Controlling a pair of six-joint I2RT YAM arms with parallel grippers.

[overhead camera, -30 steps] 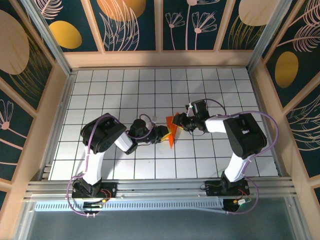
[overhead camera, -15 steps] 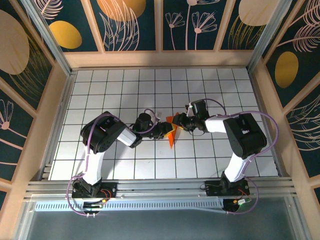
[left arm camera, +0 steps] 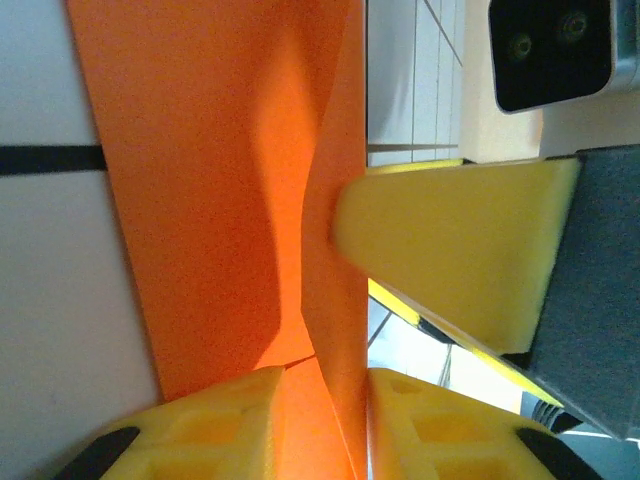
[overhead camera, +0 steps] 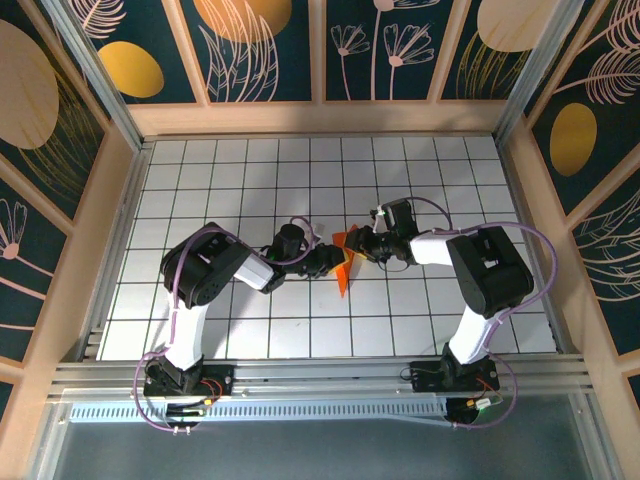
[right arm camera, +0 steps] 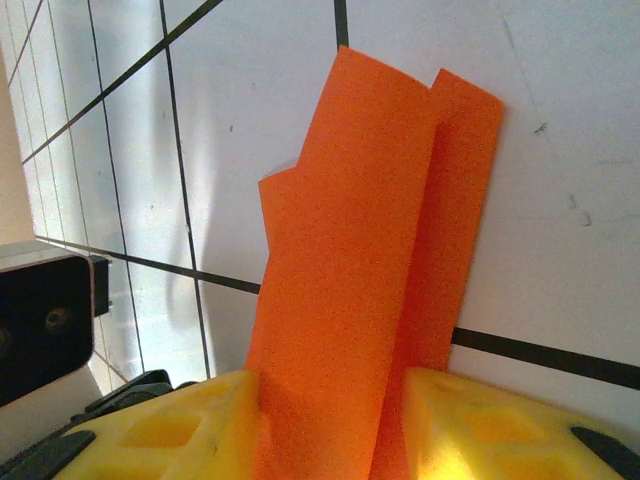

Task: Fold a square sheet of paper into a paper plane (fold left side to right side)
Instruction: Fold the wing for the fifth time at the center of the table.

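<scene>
The square sheet of paper (overhead camera: 344, 263) is bright orange and folded into a narrow creased piece at the table's middle. It is held between both arms with one flap standing up. My left gripper (overhead camera: 331, 260) reaches it from the left. In the left wrist view its yellow fingers (left arm camera: 200, 435) close on the raised fold of the paper (left arm camera: 210, 180). My right gripper (overhead camera: 359, 246) comes from the right. In the right wrist view the paper (right arm camera: 360, 250) runs out from between its jaws onto the table. The right gripper's finger pad (left arm camera: 450, 250) presses against the flap.
The white grid table (overhead camera: 240, 180) is walled by wooden rails (overhead camera: 320, 118) at the back and sides. The two wrists nearly touch over the paper. The right wrist's camera housing (left arm camera: 550, 50) and the left wrist's housing (right arm camera: 45, 320) sit very close to each other.
My left gripper has slid slightly right and away from the near edge, still at the paper, and has turned a little. The right gripper and the paper have stayed put.
</scene>
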